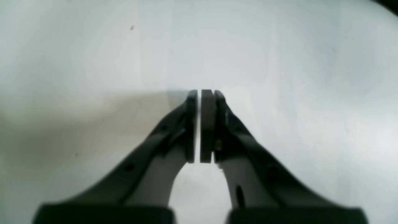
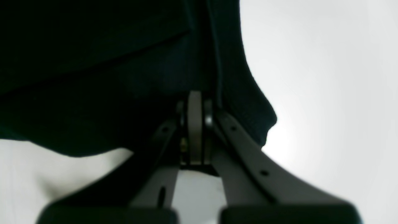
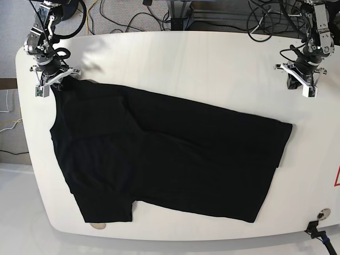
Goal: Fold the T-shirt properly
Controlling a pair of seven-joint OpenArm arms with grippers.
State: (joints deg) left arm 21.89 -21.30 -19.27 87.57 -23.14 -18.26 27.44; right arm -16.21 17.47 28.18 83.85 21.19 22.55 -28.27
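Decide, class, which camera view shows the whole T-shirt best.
The base view: the T-shirt lies spread across the table there, outline complete. The right wrist view shows only part of it; the left wrist view shows almost none.

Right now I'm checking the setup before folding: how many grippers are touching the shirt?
1. The right gripper is shut at the edge of the T-shirt by the table's far corner. The left gripper is shut over bare table, apart from it.
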